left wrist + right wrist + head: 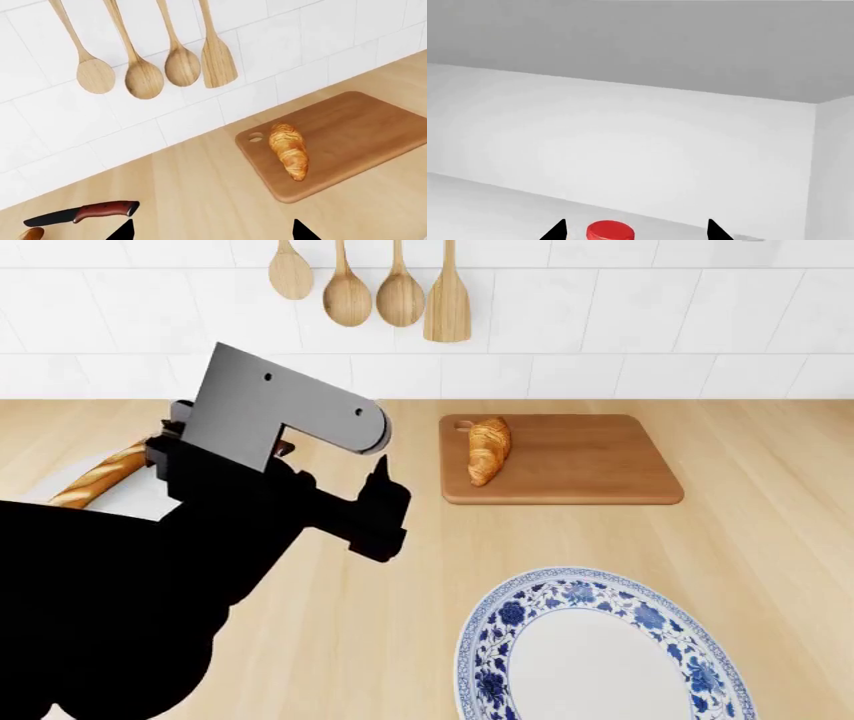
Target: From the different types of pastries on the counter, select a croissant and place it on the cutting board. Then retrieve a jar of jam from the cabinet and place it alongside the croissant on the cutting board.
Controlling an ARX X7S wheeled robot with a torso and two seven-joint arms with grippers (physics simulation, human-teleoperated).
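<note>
Jam jar [610, 231] sits between spread right hand [636, 231] fingertips.

Golden-brown croissant [487, 451] on reddish-brown board [587, 465]; beside the board, pale beige counter [747, 540], blue-and-white floral plate [601, 660], red-handled knife [83, 213]; red jar lid [610, 231]

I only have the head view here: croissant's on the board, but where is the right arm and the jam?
Observer: The right wrist view shows a red lid between the right gripper fingertips, inside a plain white compartment.
Operator: Gripped already?
Observer: Cannot tell; the tips stand apart on either side of the lid, contact is not visible.
Operator: Anything hidden behind the left arm?
Observer: Yes, the left wrist view shows a red-handled knife lying on the counter, beyond the open left gripper.
</note>
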